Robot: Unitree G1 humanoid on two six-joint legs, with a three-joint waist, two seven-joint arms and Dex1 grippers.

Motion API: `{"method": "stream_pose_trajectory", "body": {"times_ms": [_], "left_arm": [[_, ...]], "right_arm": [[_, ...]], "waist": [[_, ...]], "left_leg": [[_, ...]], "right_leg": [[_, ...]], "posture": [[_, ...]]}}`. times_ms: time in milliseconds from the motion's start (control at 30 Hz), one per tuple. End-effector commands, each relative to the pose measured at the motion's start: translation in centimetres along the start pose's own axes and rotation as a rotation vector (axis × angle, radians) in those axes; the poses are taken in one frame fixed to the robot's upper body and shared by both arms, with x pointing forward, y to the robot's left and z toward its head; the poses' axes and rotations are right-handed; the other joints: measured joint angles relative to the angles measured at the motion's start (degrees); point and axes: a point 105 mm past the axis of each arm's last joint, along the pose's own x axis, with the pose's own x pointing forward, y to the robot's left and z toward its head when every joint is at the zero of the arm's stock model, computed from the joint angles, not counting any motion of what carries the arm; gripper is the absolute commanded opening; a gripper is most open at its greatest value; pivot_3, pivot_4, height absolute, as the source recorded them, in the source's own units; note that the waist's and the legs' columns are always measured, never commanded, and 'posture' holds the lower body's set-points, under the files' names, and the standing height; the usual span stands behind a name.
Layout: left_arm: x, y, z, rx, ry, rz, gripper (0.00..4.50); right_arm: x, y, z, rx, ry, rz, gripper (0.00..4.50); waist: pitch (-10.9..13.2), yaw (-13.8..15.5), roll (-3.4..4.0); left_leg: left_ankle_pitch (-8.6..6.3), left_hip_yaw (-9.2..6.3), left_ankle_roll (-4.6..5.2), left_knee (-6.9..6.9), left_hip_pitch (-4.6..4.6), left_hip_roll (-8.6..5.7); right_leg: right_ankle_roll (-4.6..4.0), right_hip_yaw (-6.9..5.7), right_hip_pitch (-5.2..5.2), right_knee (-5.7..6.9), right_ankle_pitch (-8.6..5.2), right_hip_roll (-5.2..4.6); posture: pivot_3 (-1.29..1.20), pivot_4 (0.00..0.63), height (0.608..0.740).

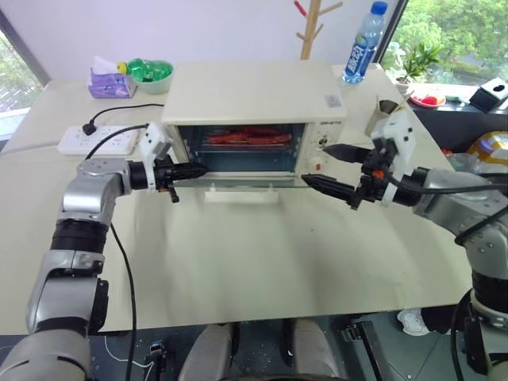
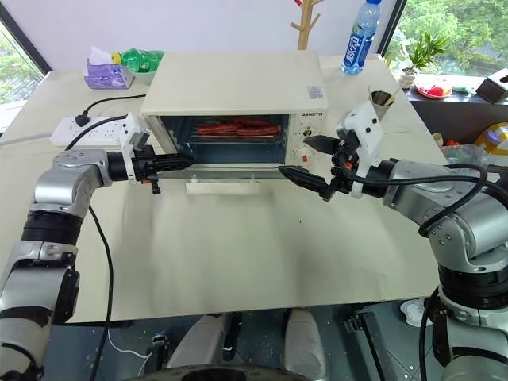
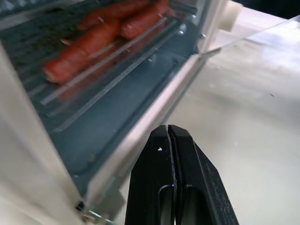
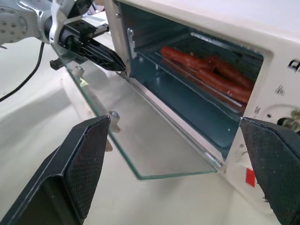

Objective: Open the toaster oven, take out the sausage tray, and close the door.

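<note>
flanking door [image 1: 238,182], tray [image 1: 248,137] inside

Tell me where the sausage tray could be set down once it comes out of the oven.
The bare table in front of the lowered door, between the two grippers, is the widest free patch. Around the toaster oven it is crowded: power strip, tissue pack, water bottle.
</note>
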Motion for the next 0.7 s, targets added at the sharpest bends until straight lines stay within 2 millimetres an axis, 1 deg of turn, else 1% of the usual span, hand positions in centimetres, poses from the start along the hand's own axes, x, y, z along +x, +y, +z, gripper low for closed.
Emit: {"method": "stream_pose_trajectory", "body": {"times_ms": [33, 167, 267, 400, 567, 700], "left_arm": [[-1.0, -0.7, 0.4, 0.027, -0.003, -0.034, 0.03], [-1.3, -1.5, 0.1, 0.004, 0.005, -0.078, 0.03], [-1.5, -2.5, -0.3, -0.007, 0.024, -0.132, 0.03], [-1.4, -3.4, -1.6, 0.002, 0.072, -0.162, 0.03], [-0.9, -3.8, -3.3, 0.009, 0.114, -0.157, 0.03], [-0.5, -3.3, -4.5, 0.036, 0.158, -0.127, 0.03]], "right_arm": [[-0.1, 0.2, 1.2, -0.05, -0.044, 0.004, 4.5], [-0.2, 0.3, 1.1, -0.048, -0.035, 0.013, 4.5], [-0.6, 0.6, 0.9, -0.045, -0.019, 0.026, 4.5], [-1.2, 0.9, 0.4, -0.038, 0.005, 0.029, 4.5], [-1.4, 0.9, 0.3, -0.03, 0.0, 0.011, 4.5], [-1.4, 1.1, 0.0, -0.023, -0.003, -0.003, 4.5]], "waist": [[0.0, -0.1, 0.01], [0.0, 0.1, 0.01], [0.0, 0.2, 0.01], [0.0, 0.3, 0.01], [0.0, 0.4, 0.01], [0.0, 0.6, 0.01]], "left_leg": [[0.0, 0.01, 0.0, 0.01, 0.01, 0.0], [0.0, 0.0, 0.0, 0.01, 0.0, 0.0], [0.0, 0.0, 0.0, 0.01, 0.0, 0.0], [-0.01, -0.01, 0.01, -0.02, 0.0, 0.0], [-0.01, 0.0, 0.0, 0.0, 0.0, 0.01], [-0.01, 0.01, 0.0, 0.0, -0.01, 0.01]], "right_leg": [[0.0, 0.0, 0.01, 0.0, 0.0, 0.0], [0.0, 0.01, 0.02, 0.0, 0.0, 0.0], [0.0, 0.01, 0.02, -0.02, 0.0, 0.0], [-0.01, 0.01, 0.02, -0.03, 0.0, 0.0], [-0.01, 0.01, 0.02, -0.04, -0.01, 0.0], [-0.01, 0.02, 0.02, -0.04, -0.01, -0.01]], "posture": [[0.0, 0.15, 0.739], [0.0, 0.15, 0.739], [0.0, 0.15, 0.739], [0.0, 0.15, 0.739], [0.0, 0.15, 0.739], [0.0, 0.15, 0.739]]}}
